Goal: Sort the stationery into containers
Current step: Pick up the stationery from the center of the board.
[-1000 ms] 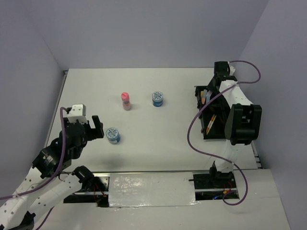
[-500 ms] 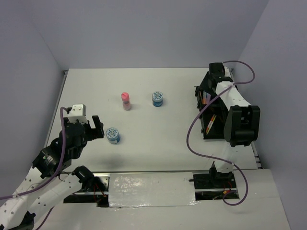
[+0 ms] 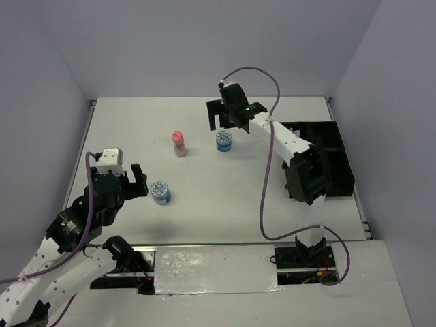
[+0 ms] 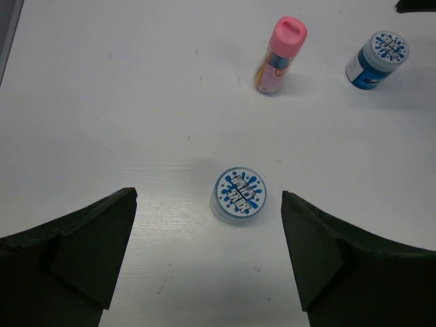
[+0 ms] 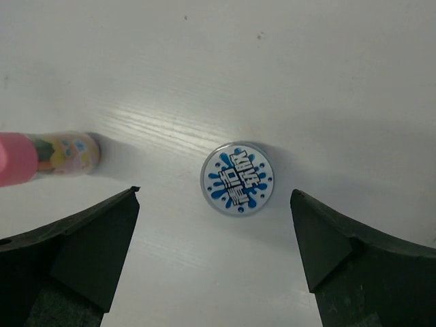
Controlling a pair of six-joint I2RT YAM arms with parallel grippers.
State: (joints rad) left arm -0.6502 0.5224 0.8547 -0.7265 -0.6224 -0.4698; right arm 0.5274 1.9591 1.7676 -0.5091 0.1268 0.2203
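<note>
White table (image 3: 225, 197), matte, faint grain in close views. Pale lilac walls (image 3: 204, 48) at back, L & R sides. Glossy white panel (image 3: 214, 269) along near edge, reflecting light.

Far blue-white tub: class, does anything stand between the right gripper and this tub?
Nothing visible does. The right gripper hangs open straight above the far tub, with nothing between its fingers and the lid. The pink bottle stands off to one side, apart from the tub and not in the way.
</note>
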